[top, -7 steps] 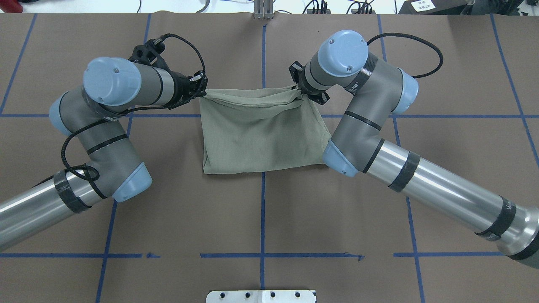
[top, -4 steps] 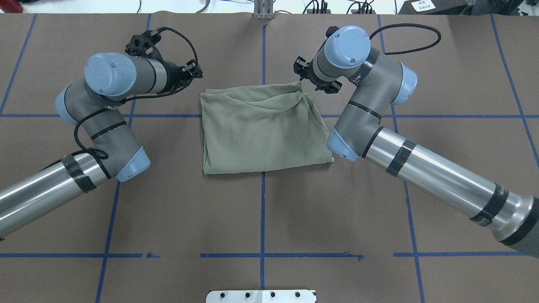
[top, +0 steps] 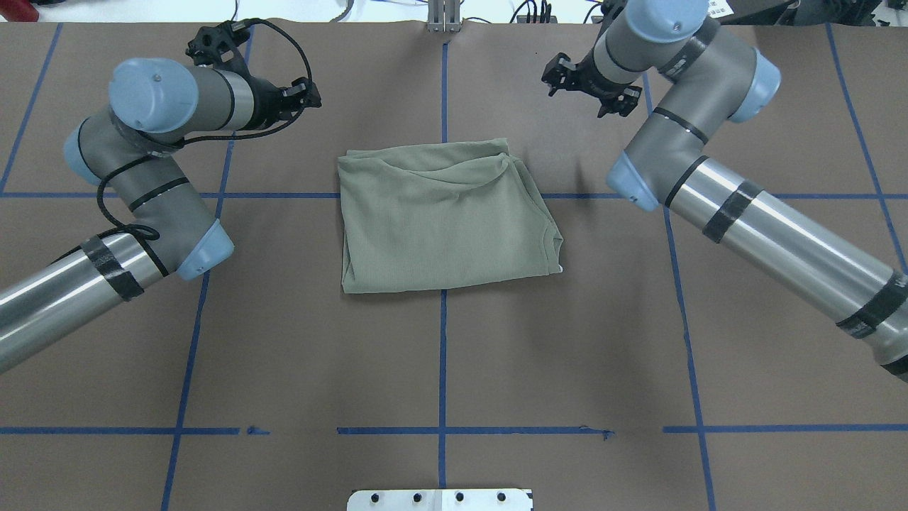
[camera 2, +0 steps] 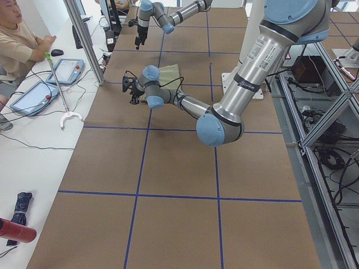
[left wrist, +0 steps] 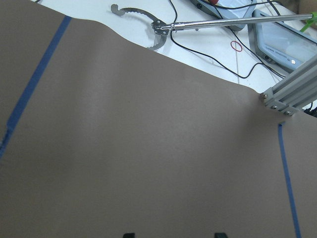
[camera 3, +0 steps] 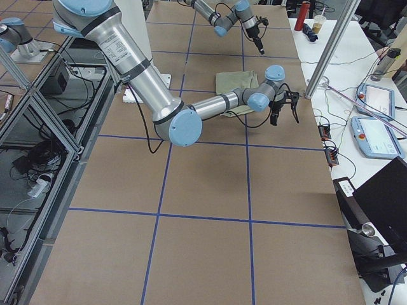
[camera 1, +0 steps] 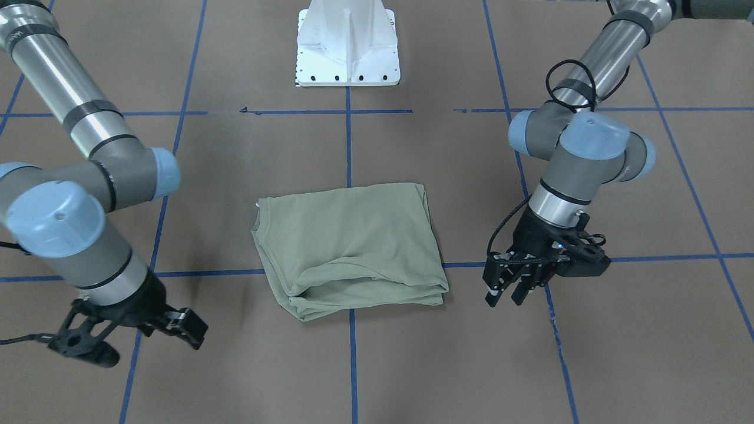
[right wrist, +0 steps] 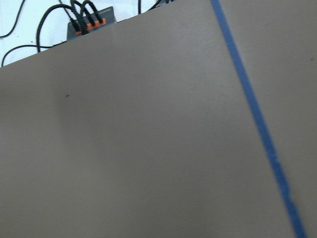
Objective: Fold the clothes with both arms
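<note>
- Left black two-finger gripper (camera 1: 505, 296): jaws partly open, holding nothing.
- Right black two-finger gripper (top: 582, 91): jaws parted, empty.
- Sage-green ribbed-knit shirt (top: 443, 220): lies folded flat on the brown, blue-taped table (top: 440, 355). It sits between the two grippers, touching neither, and on the robot side of both.

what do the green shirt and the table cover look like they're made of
The shirt looks like soft, matte ribbed knit: fine parallel lines, limp rounded folds. The table cover looks like thin matte brown paper or a similar sheet, its far edge slightly wavy.
</note>
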Controlling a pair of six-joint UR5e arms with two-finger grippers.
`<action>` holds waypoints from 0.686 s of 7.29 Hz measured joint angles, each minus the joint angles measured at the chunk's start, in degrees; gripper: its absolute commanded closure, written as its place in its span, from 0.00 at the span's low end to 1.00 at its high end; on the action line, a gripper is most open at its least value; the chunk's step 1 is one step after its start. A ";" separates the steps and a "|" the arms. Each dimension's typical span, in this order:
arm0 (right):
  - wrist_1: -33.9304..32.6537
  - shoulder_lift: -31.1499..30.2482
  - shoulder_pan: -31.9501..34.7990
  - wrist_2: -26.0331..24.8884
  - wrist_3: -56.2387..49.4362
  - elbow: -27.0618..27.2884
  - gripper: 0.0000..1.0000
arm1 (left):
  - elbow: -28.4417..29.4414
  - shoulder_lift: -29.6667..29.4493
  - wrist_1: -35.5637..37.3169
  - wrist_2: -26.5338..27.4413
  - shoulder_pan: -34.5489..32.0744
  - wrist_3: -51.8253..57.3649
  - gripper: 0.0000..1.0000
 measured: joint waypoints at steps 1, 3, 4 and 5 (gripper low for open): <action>-0.29 -2.95 2.57 3.59 -4.35 2.07 0.87 | -1.88 2.70 0.24 -3.89 -2.39 7.43 0.38; -1.90 -5.72 1.55 5.57 -1.36 9.87 1.00 | -3.47 5.77 0.48 -7.76 -5.17 16.36 0.38; -2.38 -5.67 -2.01 4.13 4.09 13.43 1.00 | -3.66 6.38 0.50 -9.02 -6.48 18.68 0.38; -2.68 -5.04 -7.13 0.80 10.28 16.52 1.00 | -3.67 6.64 0.56 -10.81 -8.36 20.48 0.38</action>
